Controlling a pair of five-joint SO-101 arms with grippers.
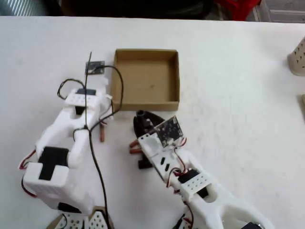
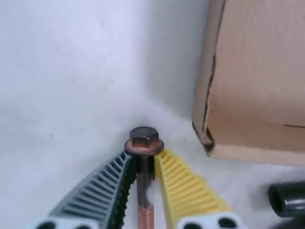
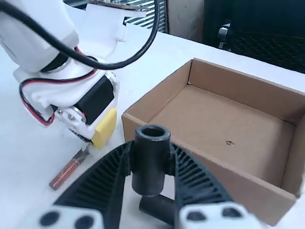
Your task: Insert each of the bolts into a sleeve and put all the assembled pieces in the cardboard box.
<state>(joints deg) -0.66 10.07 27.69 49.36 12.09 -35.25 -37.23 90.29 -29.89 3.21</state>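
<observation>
— Where is the box?
— The box sits open side up on the white worktop, just ahead of both arms. Its brown floor shows bare from wall to wall, apart from a small dark speck near the middle.

— And the left hand?
— The left hand is closed narrow on a bolt. Its grey and yellow fingers pinch the shank right under the hex head, and the copper threaded end sticks out behind them. The bolt is outside the box, just beside its near left corner. Seen from the right wrist, the threaded end slopes down toward the worktop, but I cannot tell whether it touches.

— The right hand?
— The right hand grips a black sleeve between its two black fingers. The sleeve stands upright with its bore facing up. It is outside the box, just beside the near wall.

— How do the two hands stand to each other?
— They are near each other, side by side along that near wall. Bolt and sleeve are apart.

— Anything else down there?
— A second sleeve lies on its side on the worktop under the right hand. From above, two copper pieces lie beside the right arm, partly hidden by it. I cannot make out what they are.
</observation>
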